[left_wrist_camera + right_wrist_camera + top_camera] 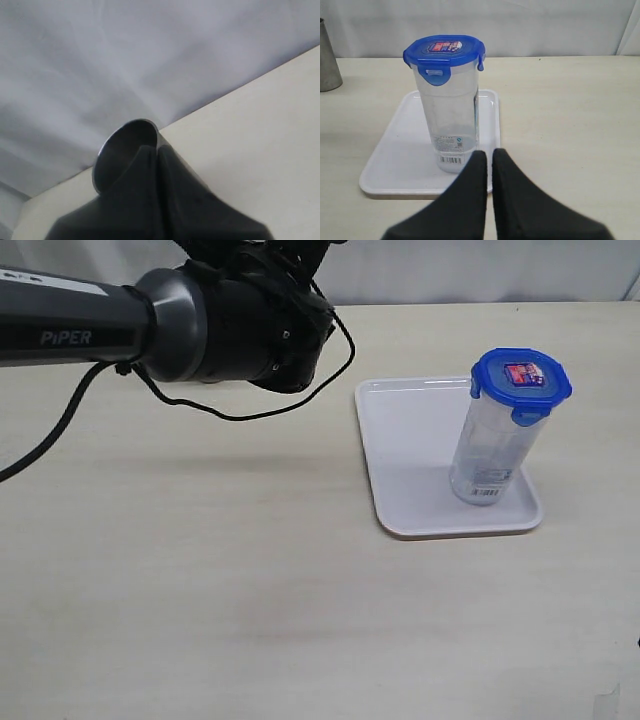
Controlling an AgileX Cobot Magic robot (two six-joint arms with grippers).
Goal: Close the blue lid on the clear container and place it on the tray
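Where the table (200,590) bearing the tray (400,440) ends, perhaps cloth (545,25) hangs.

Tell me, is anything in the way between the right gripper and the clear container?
Nothing visible is. The right gripper faces the clear container directly, with only bare tray between them. It already stands on the tray, blue lid on.

Shared tray (410,440): exterior high, right-wrist low

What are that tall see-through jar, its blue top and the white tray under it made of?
The jar is probably clear, glossy plastic: the tray shows through it. The blue lid looks like opaque moulded plastic, given its clip tabs. The tray seems smooth white plastic, slightly shiny.
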